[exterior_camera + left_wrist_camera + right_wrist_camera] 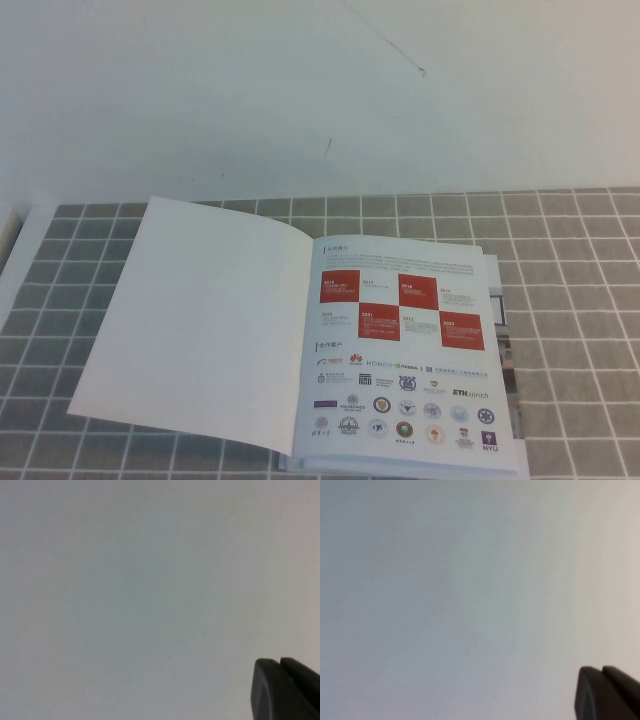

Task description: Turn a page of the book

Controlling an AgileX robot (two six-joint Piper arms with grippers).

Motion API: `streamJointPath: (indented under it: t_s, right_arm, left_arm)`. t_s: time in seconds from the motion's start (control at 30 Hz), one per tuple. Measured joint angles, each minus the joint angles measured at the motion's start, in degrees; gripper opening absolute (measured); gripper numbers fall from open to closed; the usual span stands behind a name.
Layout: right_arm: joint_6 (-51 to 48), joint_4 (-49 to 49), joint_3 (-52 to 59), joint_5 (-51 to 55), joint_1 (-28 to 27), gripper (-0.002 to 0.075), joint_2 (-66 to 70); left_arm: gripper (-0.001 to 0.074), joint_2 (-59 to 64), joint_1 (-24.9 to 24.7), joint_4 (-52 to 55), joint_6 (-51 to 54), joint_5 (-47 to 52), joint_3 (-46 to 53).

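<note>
The book lies open on the grey tiled mat in the high view, with a plain white blank sheet on its left side. The page, on its right side, shows red-and-white checkered squares above rows of small logos and lies flat. Neither arm shows in the high view. My left gripper shows only as two black fingertips pressed together, empty, against a plain pale surface. My right gripper looks the same, its fingertips together and empty. The book is not in either wrist view.
A printed sheet with dark photos sticks out from under the book's right edge. The grey tiled mat covers the table's near part. A white wall rises behind it.
</note>
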Motion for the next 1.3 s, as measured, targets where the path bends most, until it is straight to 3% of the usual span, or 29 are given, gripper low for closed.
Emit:
streamJointPath:
  t_s: [0.17,0.33,0.67,1.1,1.3]
  right_arm:
    - [0.0,3.7,0.0,-2.0,0.0,-0.0003,0.0]
    - [0.0,8.0,0.0,-0.3,0.0,-0.0003,0.0]
    - [-4.1,5.9,-15.5,24.0,0.0,-0.0003,0.5]
    - [-9.2,10.1,-34.2,54.1,0.0,-0.0003,25.2]
    - [-20.4,16.6,-39.5,64.0,0.0,-0.0003,36.4]
  left_arm:
    - [-0.0004,0.0,0.0,-0.6,-1.8,1.8,0.0]
    - [-0.0004,-0.1,0.0,1.6,-2.6,21.8,-4.1]
    - [-0.0004,7.5,0.0,4.6,-2.0,53.3,-23.7]
    - [-0.0004,24.3,0.0,-3.1,-1.3,59.3,-32.2]
    - [-0.0004,30.0,0.0,-7.6,10.7,66.7,-38.1]
